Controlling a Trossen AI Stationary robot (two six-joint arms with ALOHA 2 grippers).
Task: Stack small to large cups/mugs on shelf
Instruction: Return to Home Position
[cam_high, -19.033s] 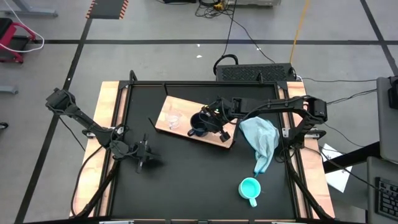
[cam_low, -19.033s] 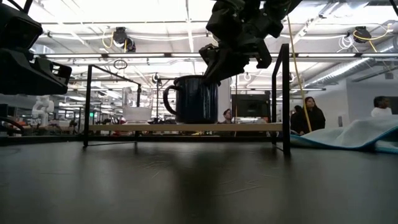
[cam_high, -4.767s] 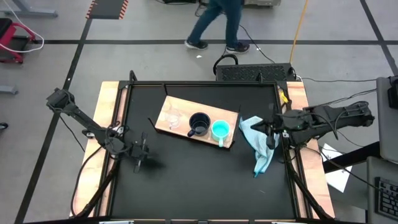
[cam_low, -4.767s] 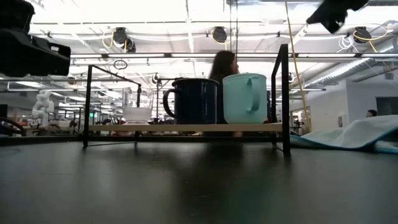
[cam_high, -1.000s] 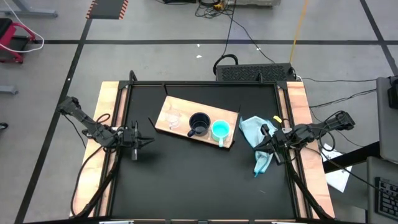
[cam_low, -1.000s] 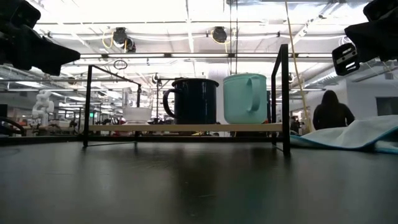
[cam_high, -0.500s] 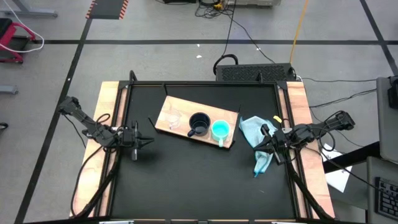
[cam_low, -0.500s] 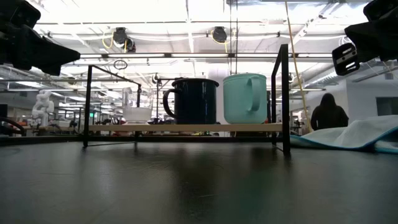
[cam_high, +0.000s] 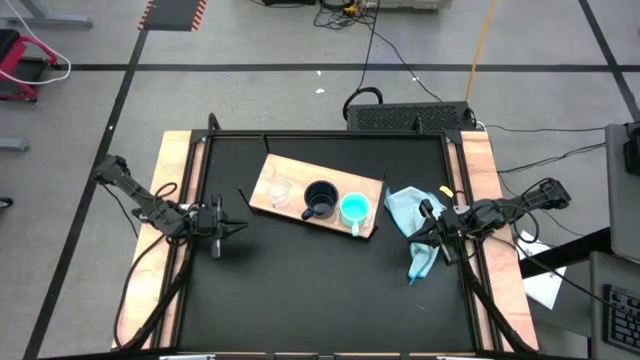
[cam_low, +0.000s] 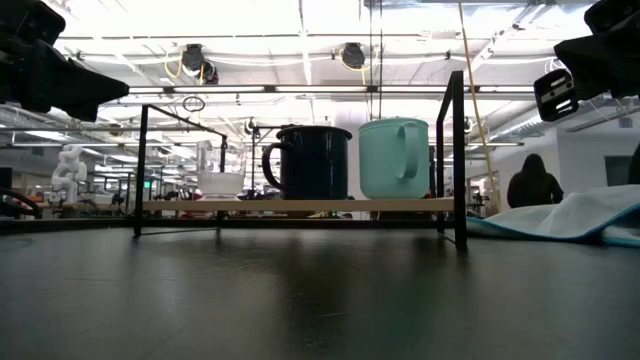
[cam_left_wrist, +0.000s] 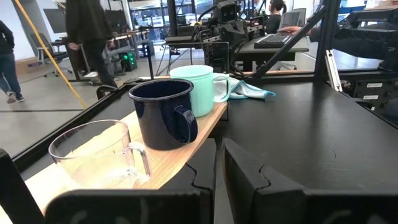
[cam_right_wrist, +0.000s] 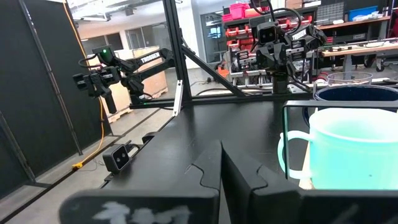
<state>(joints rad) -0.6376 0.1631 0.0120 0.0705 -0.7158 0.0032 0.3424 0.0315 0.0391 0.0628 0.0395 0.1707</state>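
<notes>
On my desk (cam_high: 320, 290) the shelf (cam_high: 262, 203) stands toward the back. On it, in a row from left to right, sit the small cup (cam_high: 279, 191), the middle mug (cam_high: 320, 198) and the large mug (cam_high: 354, 209). The cloth (cam_high: 405, 212) lies right of the shelf. My left tool (cam_high: 222, 226) hangs left of the shelf, and my right tool (cam_high: 428, 228) over the cloth.

turquoise mug (cam_high: 353, 209): no longer on the table (cam_high: 300, 290) at front right; now on the shelf (cam_high: 268, 178), just beside the black mug (cam_high: 319, 198)
right gripper (cam_high: 428, 230): withdrawn from over the shelf to the table's right edge, by the cloth (cam_high: 405, 210)
left gripper (cam_high: 232, 227): seemingly drawn back nearer the table's left edge
</notes>
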